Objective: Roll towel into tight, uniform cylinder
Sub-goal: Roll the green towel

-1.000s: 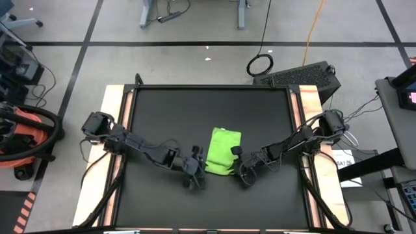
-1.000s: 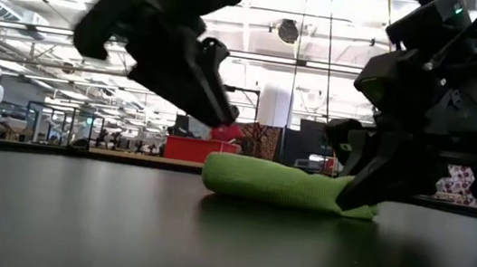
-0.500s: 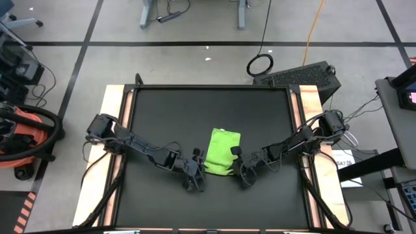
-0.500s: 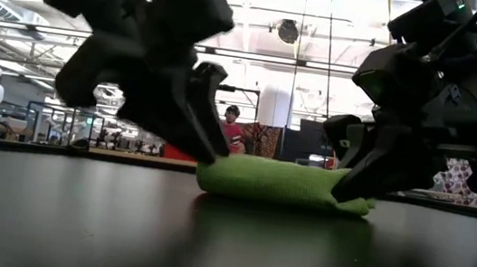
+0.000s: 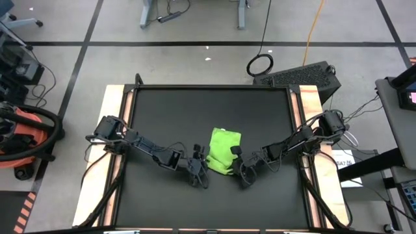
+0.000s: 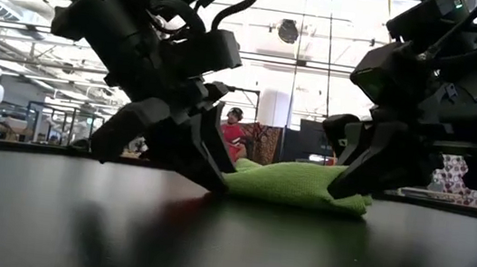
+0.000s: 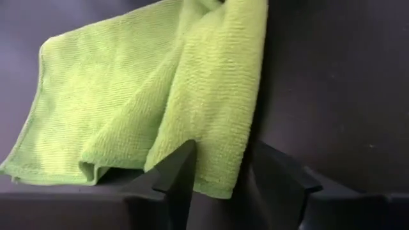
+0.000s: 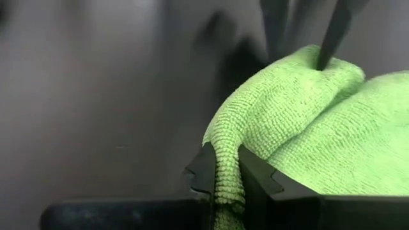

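Observation:
The lime-green towel (image 5: 223,149) lies partly rolled on the black mat (image 5: 162,117), at about the mat's middle. My left gripper (image 7: 222,145) is down at the towel's near left corner, open. Its fingers stand astride a rolled fold (image 7: 217,96) of the towel and its tips are close to the mat (image 6: 206,177). My right gripper (image 8: 225,152) is at the towel's near right corner (image 5: 235,162), shut on the cloth. My left gripper slants down from the table's left. One finger (image 7: 179,169) lies against the side of the fold's end (image 7: 214,176). Whether the other finger touches the cloth I cannot tell. The towel rests on the mat. My right gripper pinches the towel's edge at its near right corner (image 8: 227,172) between its two fingers. It slants down from the table's right. One layer or several, I cannot tell. From the pinch the cloth rises in a ridge (image 8: 275,102), and the rest of the towel lies on the mat.
Bare black mat (image 5: 195,110) lies on all sides of the towel, widest toward the left. Wooden table strips (image 5: 114,104) flank the mat. My left arm's fingers (image 8: 332,32) show beyond the towel in the right wrist view.
My left gripper has come down to the mat at the towel's near left corner and has tipped steeper, its fingers now astride the fold. The towel's left end has bunched in a little toward the right. The right end stays pinched in place.

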Controlling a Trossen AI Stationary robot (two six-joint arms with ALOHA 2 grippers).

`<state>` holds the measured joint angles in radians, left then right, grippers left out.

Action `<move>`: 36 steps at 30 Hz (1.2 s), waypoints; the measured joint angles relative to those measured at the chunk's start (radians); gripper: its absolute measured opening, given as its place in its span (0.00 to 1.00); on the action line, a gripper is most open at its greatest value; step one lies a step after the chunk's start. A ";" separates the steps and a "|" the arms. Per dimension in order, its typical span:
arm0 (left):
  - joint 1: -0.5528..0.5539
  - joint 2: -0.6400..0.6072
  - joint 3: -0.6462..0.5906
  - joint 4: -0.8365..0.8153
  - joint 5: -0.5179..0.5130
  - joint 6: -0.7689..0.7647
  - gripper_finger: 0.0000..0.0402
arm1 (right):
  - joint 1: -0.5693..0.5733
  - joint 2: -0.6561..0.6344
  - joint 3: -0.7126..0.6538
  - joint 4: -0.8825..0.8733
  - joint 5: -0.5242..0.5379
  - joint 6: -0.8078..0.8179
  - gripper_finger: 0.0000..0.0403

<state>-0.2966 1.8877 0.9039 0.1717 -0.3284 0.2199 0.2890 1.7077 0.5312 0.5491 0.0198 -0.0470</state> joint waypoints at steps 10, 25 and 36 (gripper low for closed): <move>0.005 -0.008 0.005 0.005 0.229 -0.044 0.03 | 0.000 0.000 0.000 0.006 -0.222 0.125 0.08; 0.110 -0.028 0.104 -0.095 0.776 -0.315 0.03 | 0.010 -0.020 0.000 -0.003 -0.330 0.213 0.24; 0.178 -0.028 0.106 -0.109 0.958 -0.438 0.03 | 0.083 -0.242 0.000 -0.266 -0.052 0.066 0.66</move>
<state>-0.1181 1.8595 1.0099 0.0624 0.6300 -0.2179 0.3717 1.4654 0.5312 0.2834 -0.0317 0.0188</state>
